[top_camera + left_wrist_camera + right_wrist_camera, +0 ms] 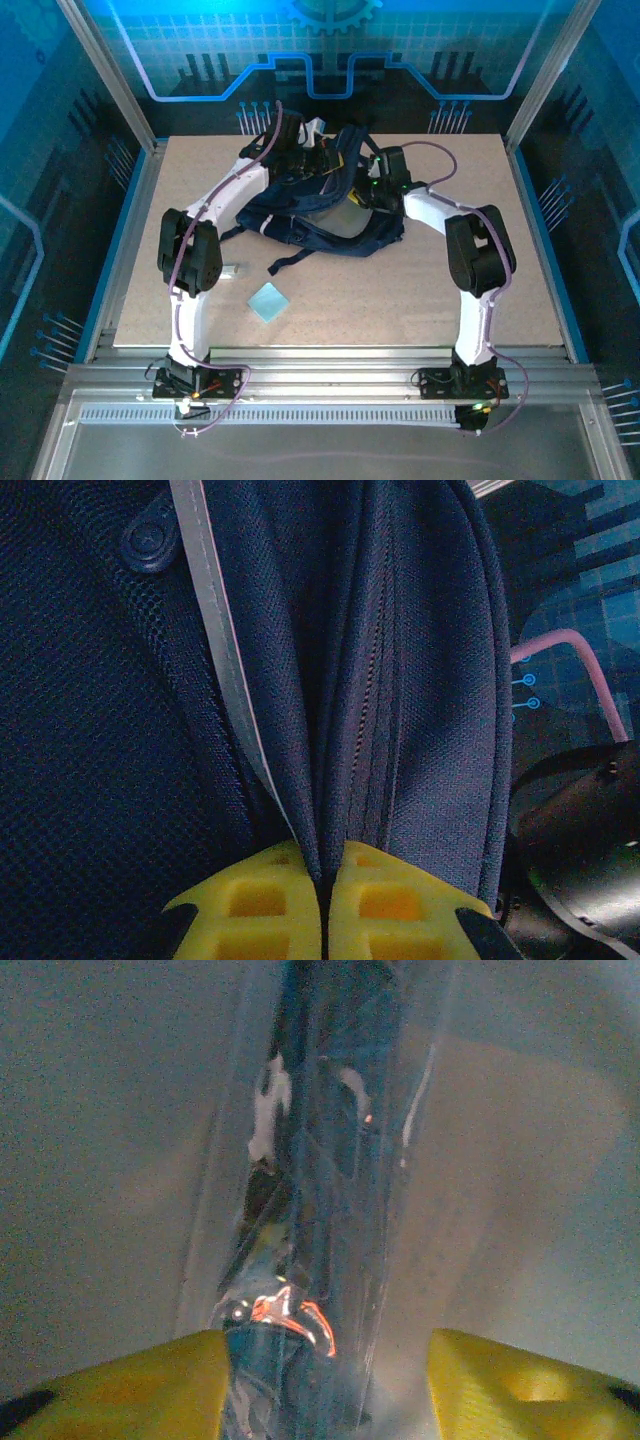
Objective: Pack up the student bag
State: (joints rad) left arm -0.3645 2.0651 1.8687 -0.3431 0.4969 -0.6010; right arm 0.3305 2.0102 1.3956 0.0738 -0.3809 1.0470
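Student bag lies bunched at the middle-far part of the worktop, between the two arms.

Left end effector: yellow fingers pressed together, gripping a fold of the bag's navy fabric beside a zipper line. A grey stripe and a round snap sit on the mesh panel just left of the pinched fold.

Right end effector: yellow fingers stand apart, clamped on nothing. A clear-wrapped bluish item runs lengthwise between them, close against the left finger and clear of the right one. Plain grey surface behind it; cannot tell what it is.

Around: light blue square flat on the worktop near the bag's front edge, apart from it. Small pale object beside the left arm's elbow. A loose dark strap trails from the bag toward the square.

Pose: left arm elbow out left, forearm stretched to the bag's far edge. Right arm elbow out right, forearm angled inward onto the bag's right side, wrist over the bag.
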